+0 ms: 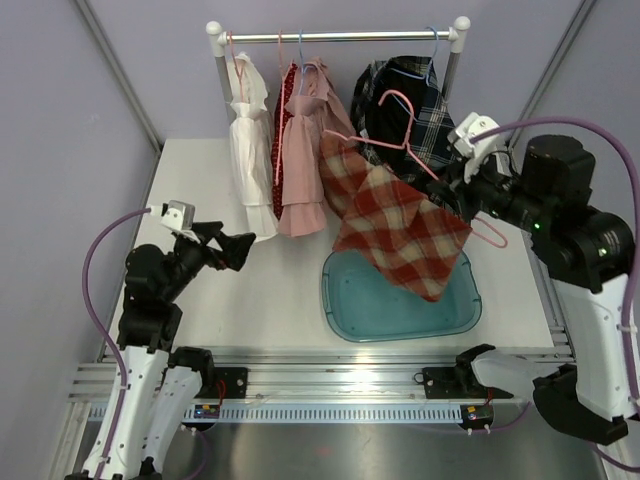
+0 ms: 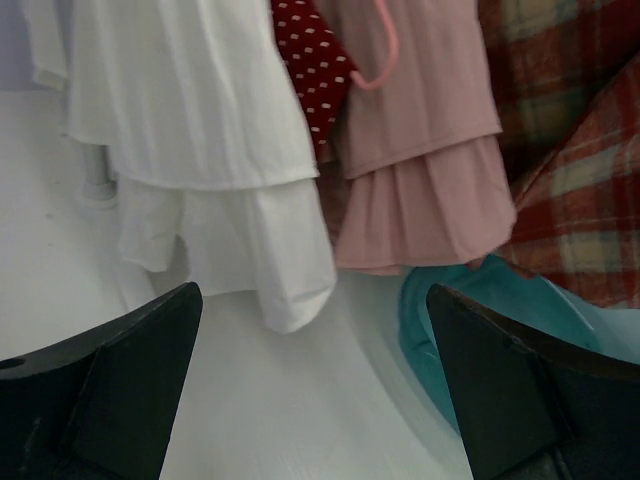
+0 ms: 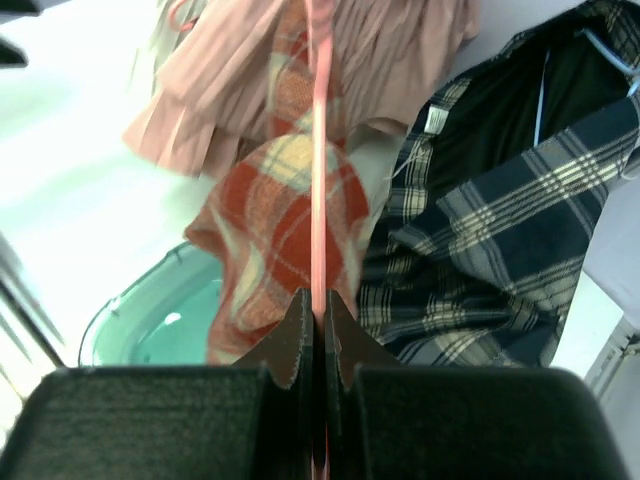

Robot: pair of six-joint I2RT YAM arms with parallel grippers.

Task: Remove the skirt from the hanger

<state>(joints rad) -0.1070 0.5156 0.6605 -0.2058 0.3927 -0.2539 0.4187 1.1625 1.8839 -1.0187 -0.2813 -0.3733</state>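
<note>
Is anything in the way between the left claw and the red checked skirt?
Not quite. The left claw is open, and the skirt shows off to its right. The pink dress hangs close beside that path, hiding the skirt's left edge.

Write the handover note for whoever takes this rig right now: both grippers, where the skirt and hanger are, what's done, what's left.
Right gripper: jaws shut on the pink hanger, holding it out in front of the rail, apparently unhooked.
Left gripper: jaws open, empty, well above the table's left side, pointed at the hanging clothes.
Red plaid skirt: still on the hanger, draped above the teal tub.
Done: hanger grasped and brought forward.
Left: pull the skirt off the hanger, probably with the left arm, likely into the tub.
</note>
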